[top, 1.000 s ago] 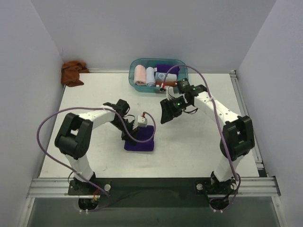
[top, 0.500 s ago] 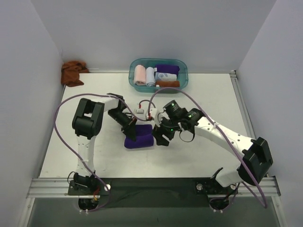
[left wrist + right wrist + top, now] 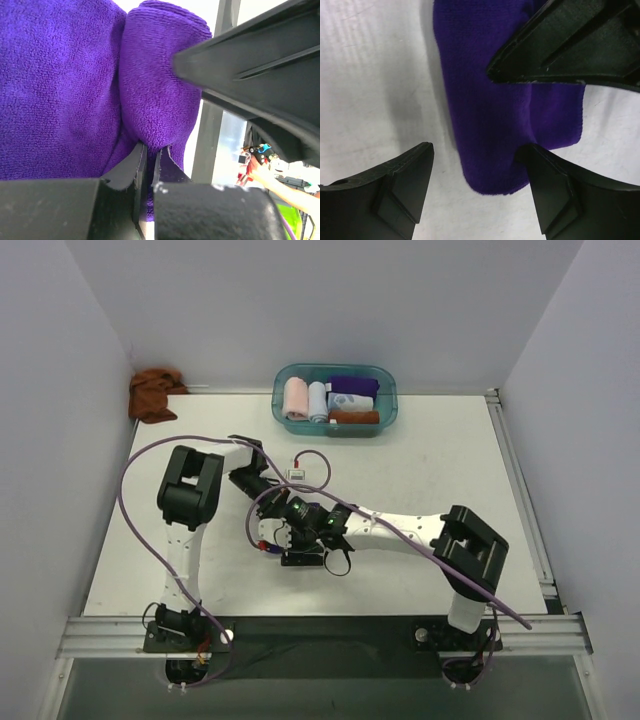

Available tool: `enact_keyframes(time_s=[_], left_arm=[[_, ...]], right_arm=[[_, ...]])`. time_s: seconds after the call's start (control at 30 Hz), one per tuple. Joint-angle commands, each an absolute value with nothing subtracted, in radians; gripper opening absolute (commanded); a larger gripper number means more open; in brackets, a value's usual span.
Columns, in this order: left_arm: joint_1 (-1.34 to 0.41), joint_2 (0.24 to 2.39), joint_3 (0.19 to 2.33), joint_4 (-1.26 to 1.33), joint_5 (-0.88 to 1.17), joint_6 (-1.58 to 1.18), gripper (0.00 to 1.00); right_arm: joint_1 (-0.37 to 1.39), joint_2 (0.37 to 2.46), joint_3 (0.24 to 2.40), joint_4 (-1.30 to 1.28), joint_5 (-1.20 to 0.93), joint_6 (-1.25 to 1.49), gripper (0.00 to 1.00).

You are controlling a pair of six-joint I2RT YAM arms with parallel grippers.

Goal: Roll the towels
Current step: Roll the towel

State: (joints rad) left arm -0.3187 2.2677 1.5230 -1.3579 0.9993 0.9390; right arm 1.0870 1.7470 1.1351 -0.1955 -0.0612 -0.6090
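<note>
Over at the far left corner of the tabletop (image 3: 450,460), seen from above, the rust-brown towel (image 3: 152,394) sits in a crumpled heap right against the wall, well apart from both arms. A teal bin (image 3: 336,368) is at the back edge with a row of rolled cloths packed inside it. The left arm (image 3: 188,502) and right arm (image 3: 400,532) both reach to the same spot around the middle of the tabletop. Their wrists overlap there, so from up top you can't really see what's under them. Over on the left wrist cam it's a lot clearer. The purple towel (image 3: 60,85) fills most of the picture, with one edge turned over into a fat fold. The left end effector (image 3: 149,151) is squeezed nearly closed, nipping the bottom of that fold between its tips. A big black finger from the other arm cuts across the upper right, over the fold. On the right wrist cam, the right end effector (image 3: 476,150) has its jaws spread wide and isn't gripping anything. The end of the purple towel lies flat on the white tabletop between them. One finger sits out on bare tabletop and the other is right at the towel's edge. The left end effector shows as a dark wedge resting on the towel at the top right.
</note>
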Motion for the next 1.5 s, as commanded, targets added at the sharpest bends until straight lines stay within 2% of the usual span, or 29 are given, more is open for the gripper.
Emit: enact_keyframes(time_s=[0.0, 0.1, 0.2, 0.23, 0.27, 0.3, 0.33, 0.43, 0.47, 0.57, 0.8, 1.0, 1.27, 1.47], left_arm=[[-0.31, 2.321, 1.517, -1.239, 0.784, 1.02, 0.02], [-0.31, 2.319, 1.516, -1.239, 0.785, 1.022, 0.02], [-0.308, 2.315, 1.513, -1.235, 0.787, 1.022, 0.03], [-0.307, 2.312, 1.509, -1.233, 0.788, 1.019, 0.07], [-0.304, 2.307, 1.503, -1.23, 0.79, 1.017, 0.08], [-0.295, 2.287, 1.499, -1.22, 0.795, 1.017, 0.09], [-0.287, 2.27, 1.49, -1.212, 0.801, 1.011, 0.09], [-0.239, 2.168, 1.431, -1.135, 0.85, 0.97, 0.27], [-0.229, 2.139, 1.404, -1.106, 0.877, 0.96, 0.37], [-0.173, 2.04, 1.388, -1.086, 0.929, 0.928, 0.52], [-0.026, 1.786, 1.33, -0.996, 1.011, 0.851, 0.57], [-0.028, 1.481, 1.105, -0.842, 0.91, 0.897, 0.62], [-0.283, 1.152, 0.781, -0.593, 0.703, 0.963, 0.69], [-0.509, 1.086, 0.675, -0.408, 0.551, 1.0, 0.72]], right_arm=[[1.083, 1.787, 1.102, -0.092, 0.034, -0.69, 0.73], [1.081, 1.824, 1.069, -0.06, 0.038, -0.715, 0.66], [1.071, 1.838, 1.048, -0.063, -0.018, -0.704, 0.44], [1.066, 1.841, 1.048, -0.083, -0.035, -0.698, 0.31], [1.062, 1.845, 1.051, -0.103, -0.055, -0.681, 0.23], [1.043, 1.847, 1.061, -0.121, -0.102, -0.666, 0.04], [1.031, 1.847, 1.071, -0.171, -0.141, -0.651, 0.0], [0.964, 1.85, 1.114, -0.277, -0.293, -0.58, 0.0], [0.948, 1.859, 1.124, -0.302, -0.329, -0.568, 0.0], [0.902, 1.876, 1.155, -0.38, -0.445, -0.537, 0.0], [0.833, 1.96, 1.262, -0.53, -0.655, -0.459, 0.0], [0.77, 2.095, 1.4, -0.658, -0.81, -0.408, 0.0], [0.733, 2.253, 1.528, -0.761, -0.879, -0.396, 0.0], [0.71, 2.327, 1.589, -0.818, -0.911, -0.405, 0.0]])
